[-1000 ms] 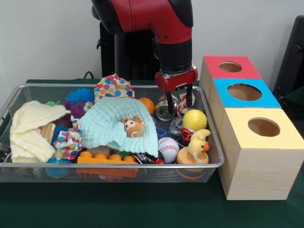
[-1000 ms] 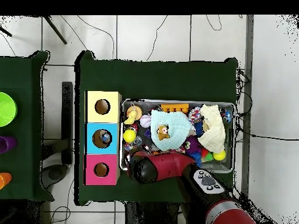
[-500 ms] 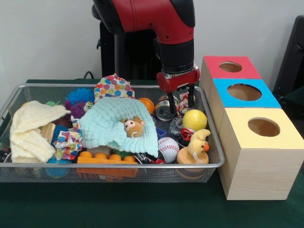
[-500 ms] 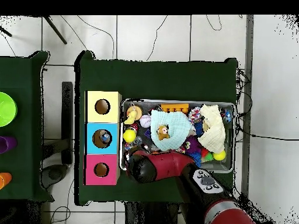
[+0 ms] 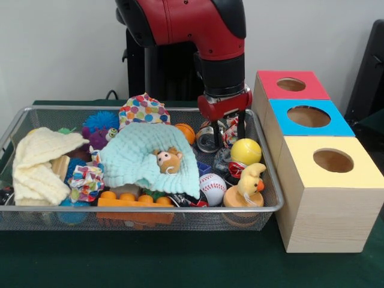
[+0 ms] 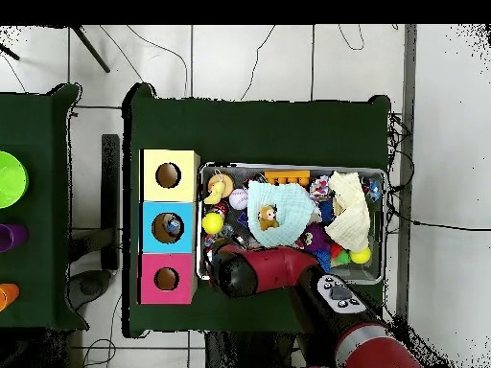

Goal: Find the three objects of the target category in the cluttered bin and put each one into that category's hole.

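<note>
Evidently the red-and-black gripper (image 5: 228,128) hangs with fingers spread and empty astride a crushed red-and-white can, near the far right corner of the silver wire-mesh bin (image 5: 150,209) on the dark green surface (image 5: 180,264), probably to pinch it; the round hole in the blue-topped pale wooden box (image 5: 308,116) waits just beside that corner.

Polka-dot cloth (image 5: 143,110); mint-green blanket (image 5: 138,158)

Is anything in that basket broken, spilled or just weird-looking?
Nothing spilled. The wire bin is simply a jumble. One oddity: a small toy animal peeks out of the mint cloth, and crushed cans lie under the gripper.
</note>
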`<state>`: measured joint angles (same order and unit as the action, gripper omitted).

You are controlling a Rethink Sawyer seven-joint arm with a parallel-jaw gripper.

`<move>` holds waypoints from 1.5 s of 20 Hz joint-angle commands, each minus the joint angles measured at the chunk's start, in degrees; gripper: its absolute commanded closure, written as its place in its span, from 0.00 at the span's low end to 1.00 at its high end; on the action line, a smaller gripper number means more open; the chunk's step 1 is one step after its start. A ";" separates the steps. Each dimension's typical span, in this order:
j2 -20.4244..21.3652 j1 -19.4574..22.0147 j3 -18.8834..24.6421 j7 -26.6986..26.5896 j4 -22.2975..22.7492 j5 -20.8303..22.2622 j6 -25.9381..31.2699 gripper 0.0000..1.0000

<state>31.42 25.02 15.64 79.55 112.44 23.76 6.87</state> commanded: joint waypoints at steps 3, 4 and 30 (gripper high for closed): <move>-1.91 0.08 1.76 7.80 -7.27 -0.88 -1.70 0.00; -1.74 -0.21 1.56 7.79 -7.42 -0.99 -1.29 0.00; -4.02 0.67 0.69 6.80 -9.82 0.53 -1.97 0.00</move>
<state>29.92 24.99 15.63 79.55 109.13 23.76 6.87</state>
